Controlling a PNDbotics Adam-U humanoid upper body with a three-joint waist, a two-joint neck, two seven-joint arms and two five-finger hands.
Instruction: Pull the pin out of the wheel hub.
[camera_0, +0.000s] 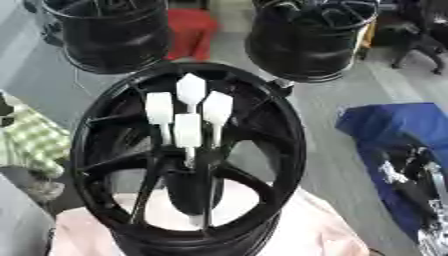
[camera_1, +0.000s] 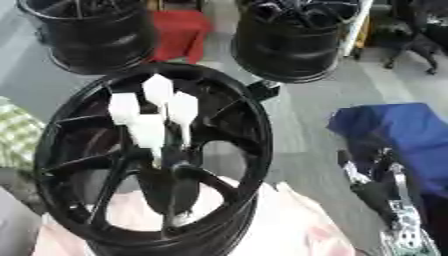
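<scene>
While four white-capped pins (camera_0: 189, 117) stand up out of the black wheel hub (camera_0: 188, 160) at centre, only the right hand (camera_1: 385, 192) shows, low at the right edge over a blue cloth (camera_0: 398, 125). Its fingers can't be made out; the left hand is out of sight.

The top edge is cutting off the two black metal wheel rims (camera_0: 109, 35) at the back. The robot's right hand (camera_1: 385, 192) is showing blurred at the lower right; its fingers are too unclear to tell.
</scene>
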